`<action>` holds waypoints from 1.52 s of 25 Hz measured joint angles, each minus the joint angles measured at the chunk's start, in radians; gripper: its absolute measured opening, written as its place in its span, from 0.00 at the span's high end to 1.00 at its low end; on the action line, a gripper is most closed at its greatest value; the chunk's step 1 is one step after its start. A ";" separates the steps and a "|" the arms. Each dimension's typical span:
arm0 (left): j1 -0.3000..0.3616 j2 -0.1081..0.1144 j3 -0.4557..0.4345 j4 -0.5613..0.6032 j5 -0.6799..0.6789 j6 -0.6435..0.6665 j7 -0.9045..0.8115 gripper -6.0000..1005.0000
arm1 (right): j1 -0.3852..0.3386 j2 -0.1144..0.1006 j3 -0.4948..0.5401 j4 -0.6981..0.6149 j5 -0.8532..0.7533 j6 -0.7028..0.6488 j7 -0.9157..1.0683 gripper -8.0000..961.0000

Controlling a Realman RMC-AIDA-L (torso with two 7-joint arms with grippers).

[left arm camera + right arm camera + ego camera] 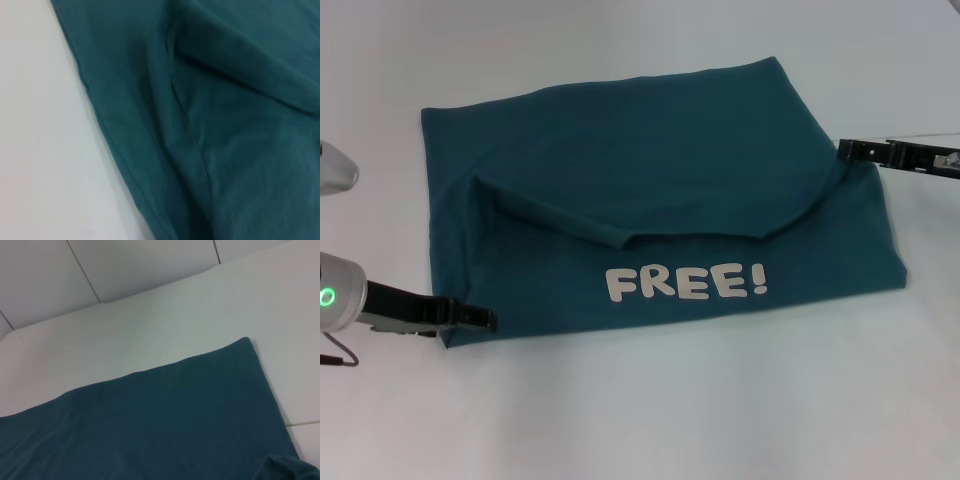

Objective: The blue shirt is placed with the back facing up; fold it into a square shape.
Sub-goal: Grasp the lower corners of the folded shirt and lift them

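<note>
Head view: blue shirt [660, 170] lies partly folded on the white bench [650, 420], white "FREE!" print [686, 283] showing on its near band, a loose flap curving over the middle. Left hand [485, 319] sits at the near-left corner, right hand [848, 150] at the right edge; can't tell if either is clenched or released. Nothing else lies around the shirt.

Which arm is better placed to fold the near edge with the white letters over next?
Probably left. The left gripper sits at the near left corner of the blue shirt, beside the "FREE!" print; the right gripper is at the farther right edge.
</note>
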 joint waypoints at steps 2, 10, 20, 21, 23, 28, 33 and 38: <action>-0.001 0.000 0.000 -0.004 0.000 -0.001 -0.001 0.12 | -0.001 0.000 0.001 0.000 0.001 0.000 0.000 0.05; -0.004 -0.004 0.012 -0.015 0.000 -0.017 0.004 0.13 | -0.001 0.001 0.000 0.001 0.002 0.001 0.000 0.04; -0.004 -0.014 0.036 -0.016 0.001 -0.037 0.015 0.28 | -0.004 0.003 0.003 0.004 0.004 0.001 0.000 0.04; -0.004 -0.016 0.041 -0.016 0.001 -0.037 0.015 0.33 | -0.004 0.003 0.003 0.004 0.004 0.001 0.000 0.04; -0.004 -0.017 0.043 -0.016 0.001 -0.038 0.015 0.41 | -0.004 0.004 0.003 0.005 0.005 0.002 0.000 0.04; -0.004 -0.018 0.043 -0.017 -0.004 -0.038 0.021 0.58 | -0.004 0.004 0.003 0.004 0.006 0.000 0.000 0.04; -0.004 -0.021 0.043 -0.017 -0.005 -0.038 0.027 0.78 | -0.004 0.003 0.006 0.003 0.006 -0.002 0.000 0.05; -0.003 -0.021 0.043 -0.017 -0.006 -0.038 0.030 0.86 | -0.005 0.003 0.007 0.002 0.002 -0.002 0.000 0.05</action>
